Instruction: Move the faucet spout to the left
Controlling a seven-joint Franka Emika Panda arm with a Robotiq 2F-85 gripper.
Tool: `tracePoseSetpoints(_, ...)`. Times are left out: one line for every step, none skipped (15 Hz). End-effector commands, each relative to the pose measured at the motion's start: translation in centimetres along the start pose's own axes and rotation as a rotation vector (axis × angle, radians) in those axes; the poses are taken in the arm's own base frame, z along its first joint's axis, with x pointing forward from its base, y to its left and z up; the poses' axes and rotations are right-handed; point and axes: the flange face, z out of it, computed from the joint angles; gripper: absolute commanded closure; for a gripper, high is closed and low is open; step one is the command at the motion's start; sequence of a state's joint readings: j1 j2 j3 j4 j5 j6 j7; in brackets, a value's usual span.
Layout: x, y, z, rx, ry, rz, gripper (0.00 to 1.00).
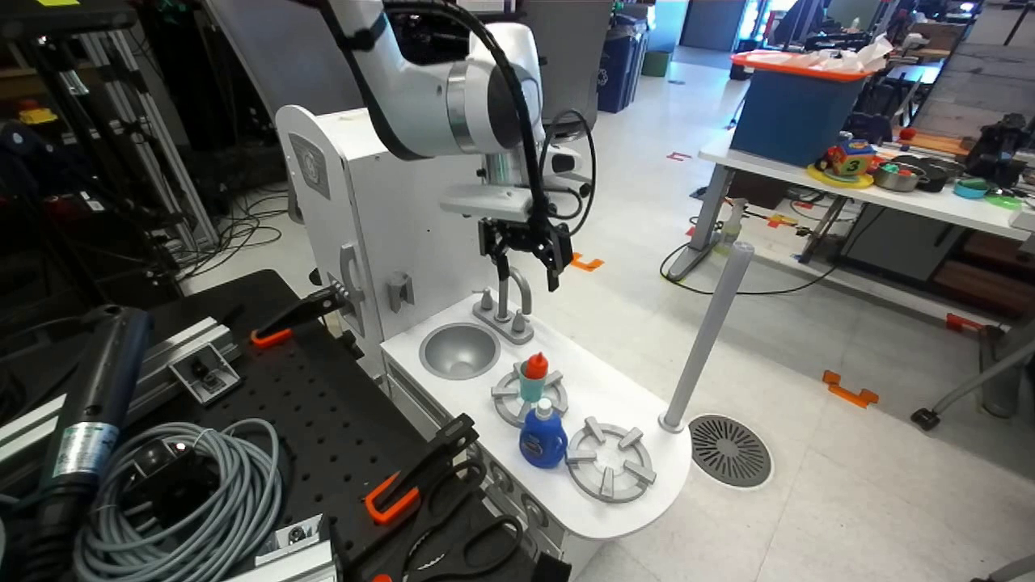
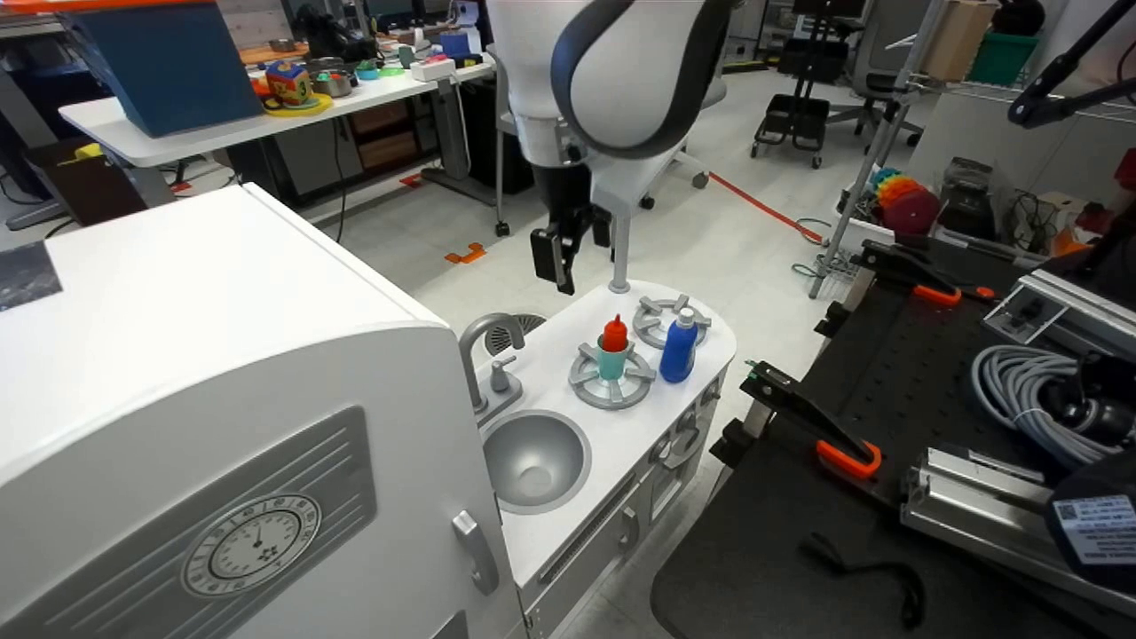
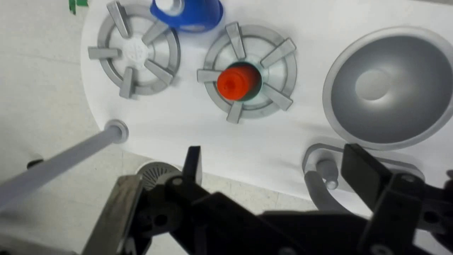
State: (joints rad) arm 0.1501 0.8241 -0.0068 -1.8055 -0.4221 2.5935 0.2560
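On the white countertop [image 2: 612, 444], a hooked grey faucet spout [image 2: 471, 332] is mounted — pale floor [image 1: 808, 347] around — gripper [image 3: 272, 154] spread wide.

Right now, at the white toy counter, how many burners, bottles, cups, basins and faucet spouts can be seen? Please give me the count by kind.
Burners: 2
Bottles: 2
Cup: 1
Basin: 1
Faucet spout: 1
Total: 7
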Motion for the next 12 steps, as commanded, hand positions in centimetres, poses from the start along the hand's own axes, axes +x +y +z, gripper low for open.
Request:
tracePoseSetpoints(4.4,-2.0,5.4,-0.010,0.100,-0.141,0.00)
tracePoseSetpoints(4.8,-2.9,6.4,0.011,0.119,-0.192,0.00)
tracePoseSetpoints(4.9,-4.0,7.5,0.036,0.132,-0.245,0.00)
tracePoseSetpoints(5.0,-4.9,8.5,0.050,0.142,-0.294,0.00)
tracePoseSetpoints(5.0,-5.8,9.4,0.060,0.147,-0.344,0.00)
tracePoseSetpoints(5.1,-6.6,10.0,0.065,0.153,-0.386,0.00)
tracePoseSetpoints(5.2,-7.2,10.5,0.062,0.164,-0.434,0.00)
tracePoseSetpoints(5.4,-7.8,10.9,0.057,0.173,-0.477,0.00)
tracePoseSetpoints(5.5,-8.2,11.1,0.053,0.185,-0.515,0.00)
tracePoseSetpoints(5.7,-8.6,11.2,0.047,0.196,-0.550,0.00)
tracePoseSetpoints(5.8,-8.8,11.3,0.043,0.204,-0.578,0.00)
tracePoseSetpoints(5.9,-8.9,11.4,0.041,0.211,-0.603,0.00)
